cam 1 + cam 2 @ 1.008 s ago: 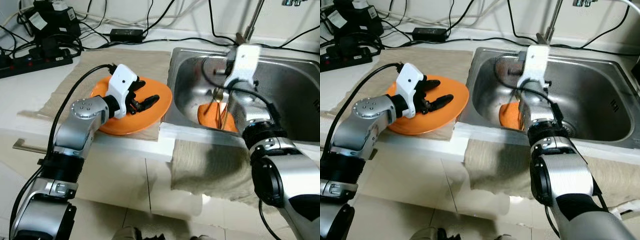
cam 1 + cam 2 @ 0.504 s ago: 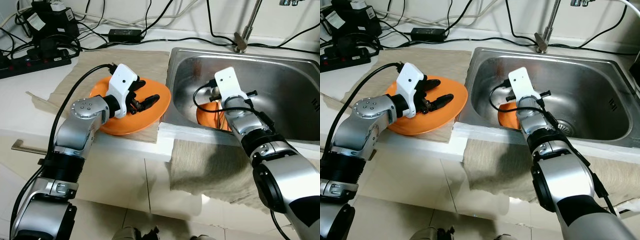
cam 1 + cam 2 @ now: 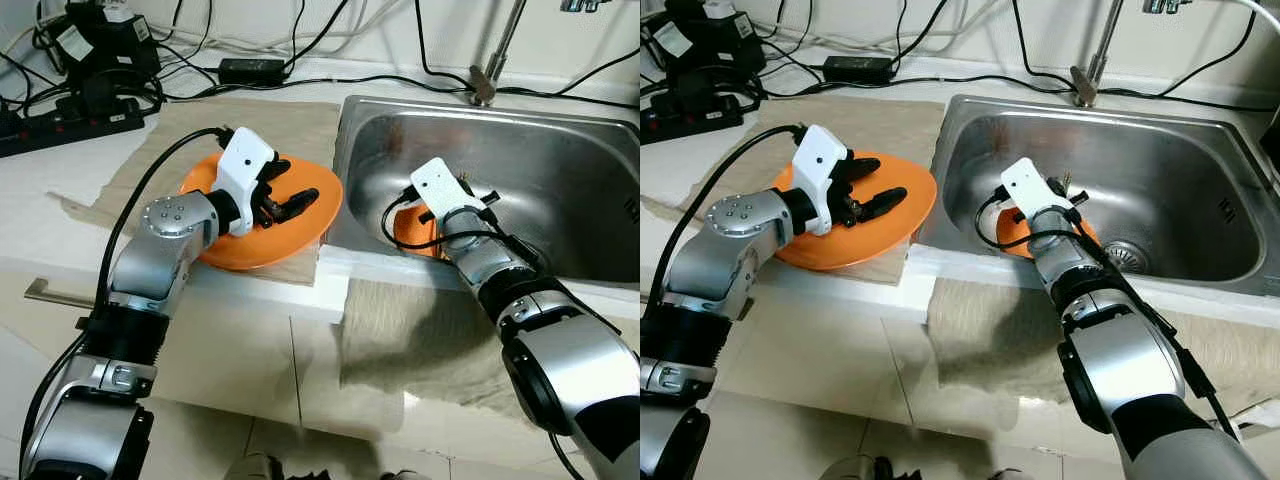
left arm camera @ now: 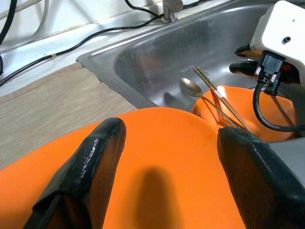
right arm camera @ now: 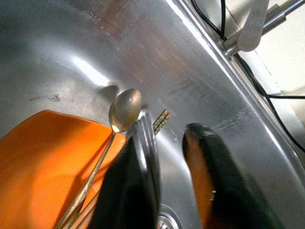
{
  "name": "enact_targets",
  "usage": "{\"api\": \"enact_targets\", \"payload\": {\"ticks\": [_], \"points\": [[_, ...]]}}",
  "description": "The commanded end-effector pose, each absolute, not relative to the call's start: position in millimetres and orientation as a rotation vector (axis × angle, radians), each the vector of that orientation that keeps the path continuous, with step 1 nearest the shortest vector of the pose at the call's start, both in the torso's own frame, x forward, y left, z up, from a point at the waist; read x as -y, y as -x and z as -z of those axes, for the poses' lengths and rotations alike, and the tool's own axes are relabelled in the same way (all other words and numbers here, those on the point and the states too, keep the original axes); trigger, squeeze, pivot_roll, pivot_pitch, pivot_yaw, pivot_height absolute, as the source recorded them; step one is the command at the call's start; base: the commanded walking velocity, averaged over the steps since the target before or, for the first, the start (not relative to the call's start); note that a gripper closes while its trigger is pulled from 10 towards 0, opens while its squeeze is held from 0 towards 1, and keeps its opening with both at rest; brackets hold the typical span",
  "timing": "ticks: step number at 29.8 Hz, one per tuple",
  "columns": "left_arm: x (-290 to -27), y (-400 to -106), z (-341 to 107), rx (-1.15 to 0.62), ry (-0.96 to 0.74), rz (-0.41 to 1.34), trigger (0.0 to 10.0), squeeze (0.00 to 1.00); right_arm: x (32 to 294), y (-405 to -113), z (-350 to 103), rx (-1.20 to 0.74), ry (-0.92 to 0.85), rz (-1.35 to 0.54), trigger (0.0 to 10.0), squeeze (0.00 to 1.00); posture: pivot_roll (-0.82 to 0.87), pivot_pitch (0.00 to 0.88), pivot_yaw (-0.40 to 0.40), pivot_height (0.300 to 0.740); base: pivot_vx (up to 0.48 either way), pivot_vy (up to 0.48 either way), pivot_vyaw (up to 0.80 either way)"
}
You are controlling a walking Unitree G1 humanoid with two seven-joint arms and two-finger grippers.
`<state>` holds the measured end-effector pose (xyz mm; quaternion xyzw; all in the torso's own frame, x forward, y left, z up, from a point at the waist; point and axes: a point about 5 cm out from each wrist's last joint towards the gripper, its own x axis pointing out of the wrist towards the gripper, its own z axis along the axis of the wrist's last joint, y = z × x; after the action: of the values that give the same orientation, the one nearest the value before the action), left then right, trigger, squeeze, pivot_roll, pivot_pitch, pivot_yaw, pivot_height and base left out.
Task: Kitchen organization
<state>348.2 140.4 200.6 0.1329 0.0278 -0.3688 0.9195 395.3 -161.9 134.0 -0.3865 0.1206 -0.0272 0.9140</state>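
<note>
An orange plate (image 3: 250, 247) lies on the beige cloth on the counter, left of the sink. My left gripper (image 3: 300, 183) hovers just over its top, open, both black fingers (image 4: 95, 157) spread with bare plate between them. An orange bowl (image 3: 408, 228) sits in the steel sink (image 3: 570, 170), holding a metal spoon (image 5: 125, 107) and chopsticks (image 5: 161, 118) that lean on its rim. My right gripper (image 3: 478, 192) is low in the sink at the bowl's far side, open; the chopstick tips lie beside one finger (image 5: 140, 157), with only sink metal in the gap.
A faucet stem (image 3: 490, 70) rises behind the sink. A black power strip (image 3: 70, 125), an adapter (image 3: 255, 68) and many cables crowd the back of the counter. A grey towel (image 3: 420, 330) hangs over the front edge below the sink.
My right gripper has come down from high above the sink to the bowl's level and tilted over. The left gripper and the plate have stayed put.
</note>
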Motion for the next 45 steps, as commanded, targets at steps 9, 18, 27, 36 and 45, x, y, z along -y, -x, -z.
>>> {"api": "enact_targets", "payload": {"ticks": [9,18,27,36,45], "points": [[-141.8,-350.7,-203.6,-0.051,-0.298,0.746,10.0,0.00,159.5,-396.5,-137.8,-0.202,0.856,0.051,10.0,1.00,0.07,0.043,0.020,0.740,0.000,0.000,0.00],[-142.3,-352.7,-201.9,-0.052,-0.302,0.736,10.0,0.00,137.9,-403.1,-158.3,-0.105,0.522,0.046,10.0,0.00,0.06,0.028,0.020,0.740,0.000,0.000,0.00],[-144.5,-354.8,-201.6,-0.050,-0.306,0.721,10.0,0.00,96.3,-406.3,-186.0,-0.010,0.014,-0.117,10.0,0.00,0.07,0.013,0.021,0.740,0.000,0.000,0.00],[-170.6,-363.5,-197.8,-0.112,-0.297,0.615,10.0,0.00,66.1,-395.1,-201.1,0.031,-0.447,-0.354,10.0,0.00,0.08,0.007,0.019,0.740,0.000,0.000,0.00],[-206.4,-373.7,-194.4,-0.162,-0.305,0.471,10.0,0.00,48.0,-378.4,-199.2,0.045,-0.525,-0.480,10.0,0.00,0.08,0.012,0.020,0.740,0.000,0.000,0.00]]}}
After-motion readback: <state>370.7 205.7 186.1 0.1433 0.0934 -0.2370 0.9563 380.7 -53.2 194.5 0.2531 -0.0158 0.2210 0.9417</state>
